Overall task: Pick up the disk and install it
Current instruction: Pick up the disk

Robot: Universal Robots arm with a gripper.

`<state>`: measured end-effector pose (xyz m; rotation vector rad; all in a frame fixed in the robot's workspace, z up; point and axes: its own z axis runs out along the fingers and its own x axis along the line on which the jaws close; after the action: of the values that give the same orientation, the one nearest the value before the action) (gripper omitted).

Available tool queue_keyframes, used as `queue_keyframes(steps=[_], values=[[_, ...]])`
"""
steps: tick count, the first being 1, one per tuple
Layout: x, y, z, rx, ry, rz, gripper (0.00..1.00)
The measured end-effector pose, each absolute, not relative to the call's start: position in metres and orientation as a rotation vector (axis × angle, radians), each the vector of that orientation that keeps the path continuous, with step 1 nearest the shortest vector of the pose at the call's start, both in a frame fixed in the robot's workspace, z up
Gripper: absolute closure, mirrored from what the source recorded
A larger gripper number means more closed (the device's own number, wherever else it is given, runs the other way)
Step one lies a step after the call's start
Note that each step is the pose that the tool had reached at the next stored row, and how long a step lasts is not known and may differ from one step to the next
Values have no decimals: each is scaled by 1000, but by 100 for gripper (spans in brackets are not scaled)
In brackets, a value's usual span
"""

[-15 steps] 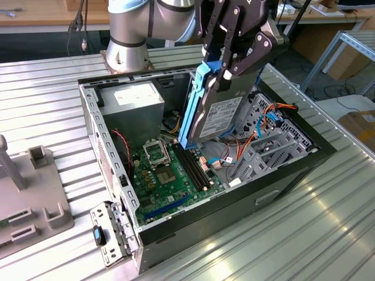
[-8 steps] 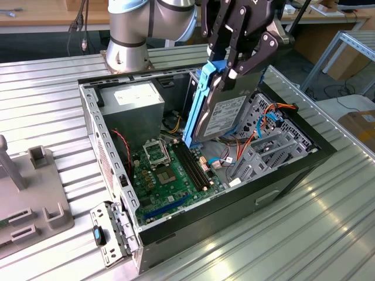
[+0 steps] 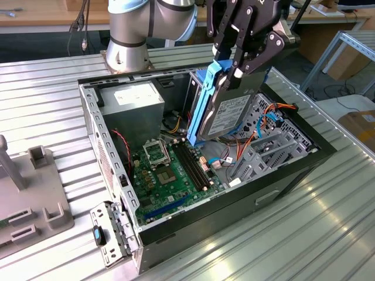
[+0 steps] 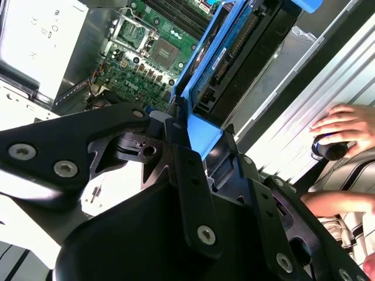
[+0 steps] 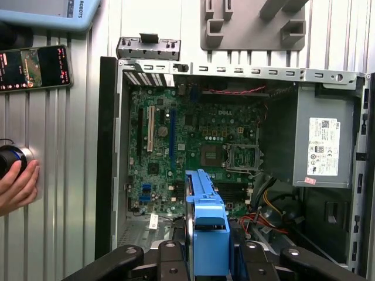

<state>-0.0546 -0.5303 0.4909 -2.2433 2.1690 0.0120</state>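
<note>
The disk (image 3: pixel 227 114), a dark hard drive with a silver label and bright blue rails, hangs on edge over the open computer case (image 3: pixel 293 170). Its lower end is just above the motherboard (image 3: pixel 170 170), near the memory slots. My gripper (image 3: pixel 227 65) is shut on the disk's blue tab from above. In both wrist views the black fingers (image 4: pixel 181 158) clamp the blue tab (image 4: pixel 202 136) from two sides, and the disk (image 4: pixel 237 52) reaches down toward the green board. In the first wrist view the blue tab (image 5: pixel 208 225) sits between the fingers (image 5: pixel 169 252).
A grey power supply (image 3: pixel 137 105) with a white label fills the case's far corner. Grey drive bays (image 3: pixel 266 149) with orange and blue cables lie on the exterior view's right. A grey fixture (image 3: pixel 35 193) stands outside the case. A hand (image 5: pixel 17 184) rests on a black knob beside a phone (image 5: pixel 35 67).
</note>
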Motion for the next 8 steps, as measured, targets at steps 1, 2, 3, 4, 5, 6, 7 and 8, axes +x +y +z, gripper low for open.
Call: queue_keyframes(steps=[1, 2, 3, 4, 5, 6, 7, 8], values=[[-55, -530, 491, -2243, 2169, 12, 63], [-54, -530, 491, -2243, 2169, 12, 63], [-54, -530, 491, -2243, 2169, 12, 63], [-54, -530, 491, -2243, 2169, 12, 63], [-54, -530, 491, -2243, 2169, 12, 63], [-54, -530, 491, -2243, 2169, 12, 63], [-53, -530, 491, -2243, 2169, 12, 63], [-53, -530, 491, -2244, 2169, 12, 63]])
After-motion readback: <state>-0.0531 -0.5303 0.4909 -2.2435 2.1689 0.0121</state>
